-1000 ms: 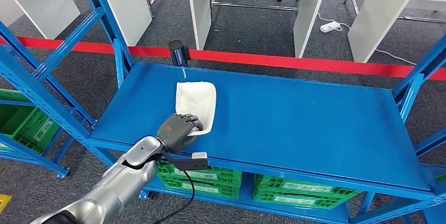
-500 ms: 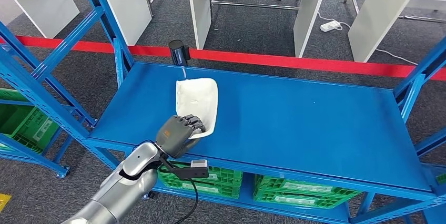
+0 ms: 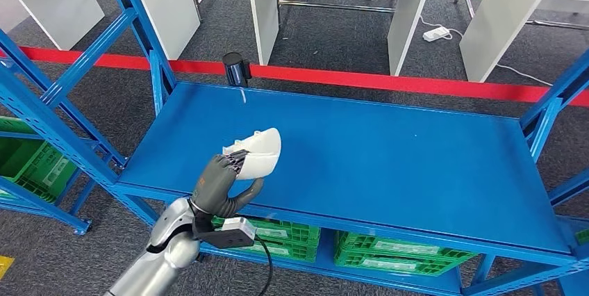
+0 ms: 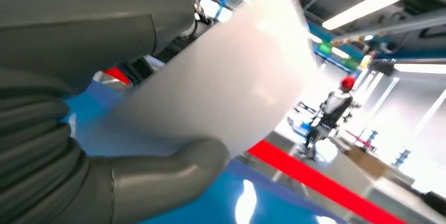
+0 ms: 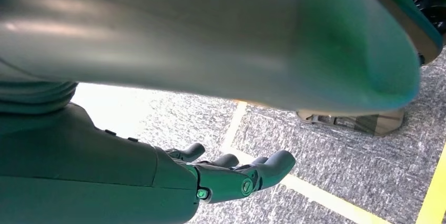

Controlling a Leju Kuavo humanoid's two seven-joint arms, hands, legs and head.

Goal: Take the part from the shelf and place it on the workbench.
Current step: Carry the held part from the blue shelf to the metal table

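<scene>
Head view: left arm (image 3: 163, 251) reaches up from below toward the near left edge of the blue shelf (image 3: 389, 157). The left hand (image 3: 221, 181) grips the white part (image 3: 255, 152) by its near end, fingers over the top and thumb beneath; the part is tilted, its far end over the shelf surface. Green crates (image 3: 292, 240) sit on the lower level, and a red barrier tape (image 3: 389, 80) runs behind the shelf.
Left wrist view: grey thumb (image 4: 173, 169) curls under the white part (image 4: 231, 77), which lies across the left hand (image 4: 94, 29); the blue shelf (image 4: 221, 203) lies below.
Right wrist view: right hand (image 5: 231, 174) hangs over grey carpet (image 5: 336, 150), fingers loosely extended and slightly apart, holding nothing.
</scene>
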